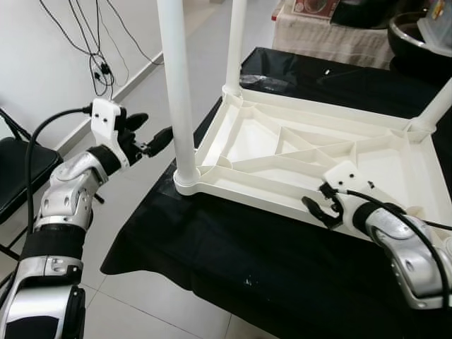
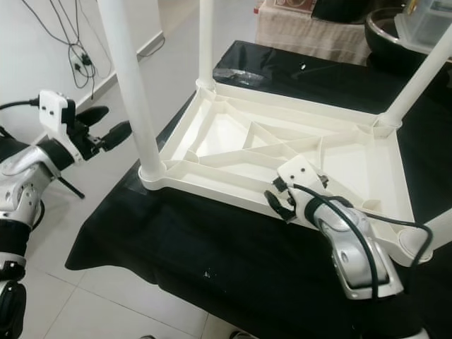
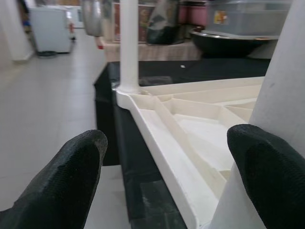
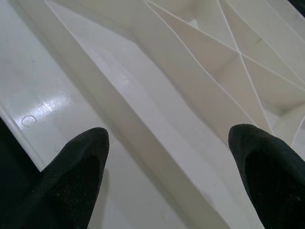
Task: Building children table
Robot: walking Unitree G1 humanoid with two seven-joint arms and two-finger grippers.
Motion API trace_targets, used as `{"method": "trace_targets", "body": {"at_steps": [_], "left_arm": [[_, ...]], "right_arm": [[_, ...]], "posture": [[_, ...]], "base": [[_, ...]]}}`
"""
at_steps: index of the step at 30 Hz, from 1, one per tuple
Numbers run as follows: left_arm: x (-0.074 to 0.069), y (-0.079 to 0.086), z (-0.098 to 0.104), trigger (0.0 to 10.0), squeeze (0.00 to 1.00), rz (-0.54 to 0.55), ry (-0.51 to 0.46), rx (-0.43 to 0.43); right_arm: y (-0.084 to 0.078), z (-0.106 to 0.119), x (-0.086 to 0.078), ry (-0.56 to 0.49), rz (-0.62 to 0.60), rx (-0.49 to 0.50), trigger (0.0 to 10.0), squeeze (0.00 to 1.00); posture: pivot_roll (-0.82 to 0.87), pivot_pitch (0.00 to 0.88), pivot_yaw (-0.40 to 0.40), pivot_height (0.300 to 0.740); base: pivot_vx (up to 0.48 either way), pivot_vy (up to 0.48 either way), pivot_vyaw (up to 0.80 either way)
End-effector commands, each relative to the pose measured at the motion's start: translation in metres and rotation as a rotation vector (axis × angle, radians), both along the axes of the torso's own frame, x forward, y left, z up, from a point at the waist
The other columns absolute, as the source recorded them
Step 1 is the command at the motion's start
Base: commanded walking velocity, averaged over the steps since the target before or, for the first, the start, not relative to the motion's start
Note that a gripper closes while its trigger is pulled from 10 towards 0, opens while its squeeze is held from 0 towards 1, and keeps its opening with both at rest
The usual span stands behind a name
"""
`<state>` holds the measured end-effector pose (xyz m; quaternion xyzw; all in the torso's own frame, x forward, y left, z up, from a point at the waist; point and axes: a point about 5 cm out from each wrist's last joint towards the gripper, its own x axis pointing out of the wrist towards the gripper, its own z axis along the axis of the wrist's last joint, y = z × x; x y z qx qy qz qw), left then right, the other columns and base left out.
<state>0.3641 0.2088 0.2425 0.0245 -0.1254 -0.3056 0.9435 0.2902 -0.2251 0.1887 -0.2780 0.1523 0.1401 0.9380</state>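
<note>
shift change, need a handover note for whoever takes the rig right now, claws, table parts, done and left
Left claw: open, beside the near-left leg, one finger close to it, not gripping.
Right claw: open, at the near rim of the tabletop, nothing held.
Tabletop lies upside down on the black cloth.
Done: legs stand in the near-left, far-left and far-right corners; the near-right one is partly visible.
Left: cannot tell whether the legs are tight; probably check them, then turn the table upright.
</note>
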Motion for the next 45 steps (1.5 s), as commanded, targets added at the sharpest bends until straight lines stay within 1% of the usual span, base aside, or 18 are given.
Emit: {"method": "trace_targets", "body": {"at_steps": [1,4,5,7,9,16,19,24,28,31,32,33,34,36,39,41,42,45], "left_arm": [[0.000,-0.009,-0.005,10.0,0.00,-0.103,0.027,0.024],[-0.011,-0.020,-0.010,10.0,0.00,-0.308,0.066,0.071],[-0.011,-0.020,-0.010,10.0,0.00,-0.308,0.066,0.071],[-0.020,-0.025,-0.010,10.0,0.00,-0.426,0.081,0.094],[-0.021,-0.026,-0.010,10.0,0.00,-0.439,0.081,0.099],[-0.044,-0.022,-0.019,10.0,0.00,-0.563,0.117,0.152],[-0.047,-0.021,-0.021,10.0,0.00,-0.580,0.124,0.150],[-0.054,-0.026,-0.026,10.0,0.00,-0.611,0.143,0.131],[-0.066,-0.039,-0.028,10.0,0.00,-0.676,0.147,0.064],[-0.072,-0.048,-0.023,10.0,0.00,-0.712,0.135,0.023],[-0.073,-0.050,-0.022,10.0,0.00,-0.710,0.128,0.023],[-0.073,-0.050,-0.022,10.0,0.00,-0.710,0.128,0.023],[-0.074,-0.049,-0.020,10.0,0.00,-0.681,0.114,0.037],[-0.074,-0.045,-0.018,10.0,0.00,-0.654,0.105,0.043],[-0.074,-0.043,-0.017,10.0,0.00,-0.646,0.105,0.042],[-0.078,-0.041,-0.018,10.0,0.00,-0.638,0.109,0.046],[-0.080,-0.041,-0.020,10.0,0.00,-0.637,0.114,0.046],[-0.082,-0.042,-0.022,10.0,0.00,-0.638,0.119,0.048]], "right_arm": [[0.002,-0.013,-0.007,0.077,0.011,0.006,10.0,0.00],[0.002,-0.013,-0.008,0.082,0.011,0.013,10.0,0.00],[0.002,-0.013,-0.008,0.082,0.011,0.013,10.0,0.00],[0.002,-0.013,-0.009,0.088,0.010,0.018,10.0,0.00],[0.002,-0.014,-0.010,0.089,0.010,0.019,10.0,0.00],[0.004,-0.016,-0.011,0.108,0.019,0.032,10.0,0.00],[0.003,-0.017,-0.011,0.114,0.005,0.027,10.0,0.00],[-0.010,-0.019,-0.010,0.128,-0.086,0.001,10.0,0.00],[-0.031,-0.018,-0.014,0.149,-0.186,-0.054,10.0,0.00],[-0.037,-0.013,-0.017,0.159,-0.189,-0.019,10.0,0.00],[-0.038,-0.009,-0.018,0.159,-0.172,0.017,10.0,0.00],[-0.038,-0.009,-0.018,0.159,-0.172,0.017,10.0,0.00],[-0.033,0.007,-0.026,0.160,-0.019,0.152,10.0,0.00],[-0.028,0.023,-0.034,0.143,0.106,0.279,10.0,0.00],[-0.028,0.031,-0.039,0.129,0.167,0.315,10.0,0.00],[-0.025,0.046,-0.051,0.087,0.290,0.385,10.0,0.00],[-0.024,0.050,-0.059,0.099,0.342,0.397,10.0,0.00],[-0.024,0.049,-0.066,0.129,0.371,0.399,10.0,0.00]], "posture": [[-0.10,0.212,-0.022,0.740],[-0.10,0.216,-0.017,0.740],[-0.10,0.216,-0.017,0.740],[-0.10,0.219,-0.014,0.740],[-0.10,0.219,-0.014,0.740],[-0.09,0.220,-0.011,0.740],[-0.08,0.219,-0.007,0.740],[-0.08,0.218,-0.002,0.740],[-0.08,0.217,0.000,0.740],[-0.08,0.217,0.002,0.740],[-0.08,0.218,0.003,0.740],[-0.08,0.218,0.003,0.740],[-0.08,0.219,0.003,0.740],[-0.08,0.220,0.003,0.740],[-0.08,0.220,0.003,0.740],[-0.08,0.221,-0.001,0.740],[-0.08,0.221,-0.001,0.740],[-0.08,0.221,-0.001,0.740]], "base": [[0.000,0.000,0.00],[0.000,0.000,0.00],[0.000,0.000,0.00],[0.000,0.000,0.00],[0.000,0.000,0.00],[0.000,0.000,0.00],[0.000,0.000,0.00],[0.000,0.000,0.00],[0.000,0.000,0.00],[0.000,0.000,0.00],[0.000,0.000,0.00],[0.000,0.000,0.00],[0.000,0.000,0.00],[0.000,0.000,0.00],[0.000,0.000,0.00],[0.000,0.000,0.00],[0.000,0.000,0.00],[0.000,0.000,0.00]]}}
